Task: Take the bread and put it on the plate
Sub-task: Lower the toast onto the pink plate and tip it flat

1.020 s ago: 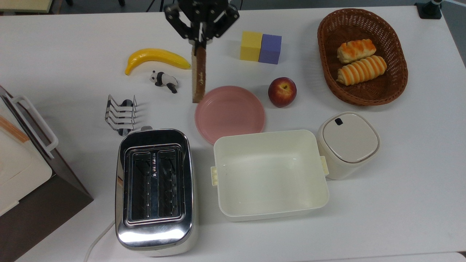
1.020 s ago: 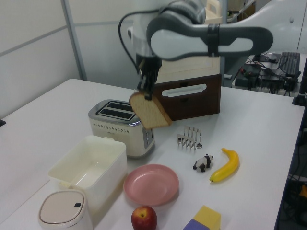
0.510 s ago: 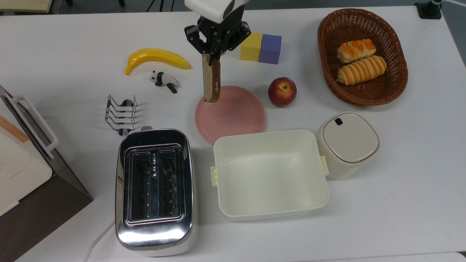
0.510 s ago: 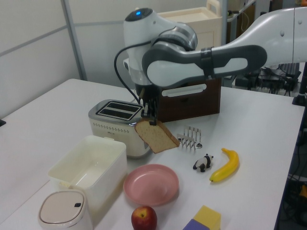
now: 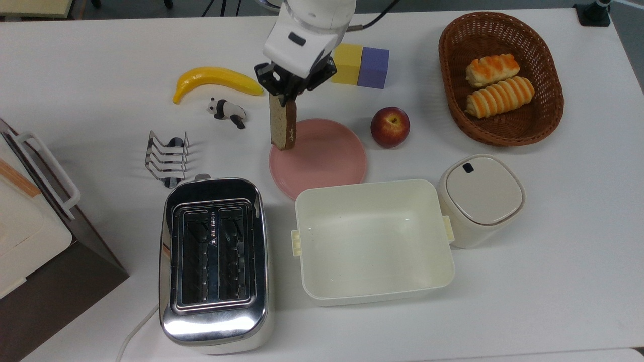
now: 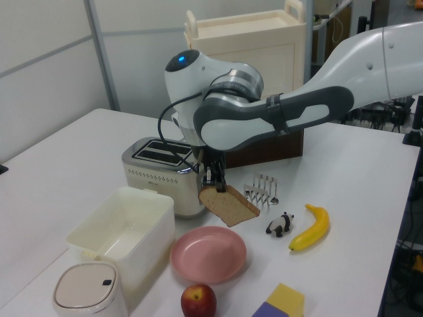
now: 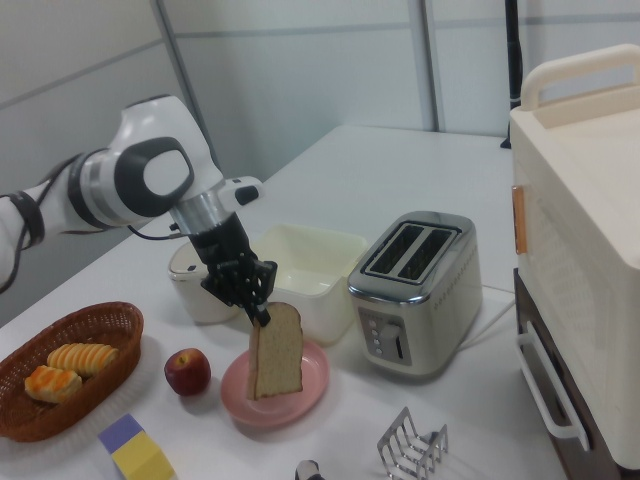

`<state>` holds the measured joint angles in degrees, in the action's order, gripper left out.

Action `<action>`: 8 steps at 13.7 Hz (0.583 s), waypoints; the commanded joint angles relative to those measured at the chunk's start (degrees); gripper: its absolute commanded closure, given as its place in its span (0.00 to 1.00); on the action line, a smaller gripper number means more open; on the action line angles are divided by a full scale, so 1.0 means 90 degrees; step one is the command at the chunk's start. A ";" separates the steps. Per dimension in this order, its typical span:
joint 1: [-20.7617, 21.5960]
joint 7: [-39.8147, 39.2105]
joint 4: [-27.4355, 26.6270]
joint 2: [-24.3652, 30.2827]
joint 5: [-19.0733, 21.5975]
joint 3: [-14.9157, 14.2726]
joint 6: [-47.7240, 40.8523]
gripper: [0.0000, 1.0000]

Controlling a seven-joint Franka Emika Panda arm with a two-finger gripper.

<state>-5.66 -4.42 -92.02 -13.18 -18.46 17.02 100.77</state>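
Brown wholemeal bread (image 5: 282,124) hangs edge-on in the top view, pinched by its top crust in the end effector (image 5: 285,98), whose fingers are clenched on the slice. In the left view the bread (image 6: 229,205) tilts, its lower corner above the plate (image 6: 209,253) without touching it. In the right view the slice (image 7: 276,350) stands nearly upright under the end effector (image 7: 258,311), over the plate (image 7: 315,372).

The pale pink plate (image 5: 327,161) lies flat on the white bench (image 5: 553,261); the slice hangs over the plate's rim on the top view's left. A red apple (image 5: 390,126) sits just beside the plate on the top view's right. The cream rectangular tub (image 5: 372,241) lies close to the plate on the side nearer the top view's bottom edge, with a lidded cream canister (image 5: 480,198) touching or nearly touching it on the top view's right. A chrome toaster (image 5: 214,261) stands at the top view's left of the tub, and a metal toast rack (image 5: 167,157) beyond it. A banana (image 5: 216,81) and a small panda figure (image 5: 227,111) lie to the top view's left of the end effector; yellow and purple blocks (image 5: 360,65) sit together on its other side. A wicker basket (image 5: 450,100) holding two striped rolls (image 5: 495,85) stands well apart at the top view's right.
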 commanded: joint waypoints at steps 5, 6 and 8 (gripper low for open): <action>0.0151 -0.0124 -0.0157 -0.0030 -0.0126 -0.0035 0.0463 1.00; 0.0160 -0.0124 -0.0157 -0.0050 -0.0136 -0.0035 0.0463 1.00; 0.0160 -0.0124 -0.0166 -0.0089 -0.0195 0.0003 0.0463 1.00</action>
<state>-4.68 -4.43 -92.05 -14.65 -18.65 17.03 103.48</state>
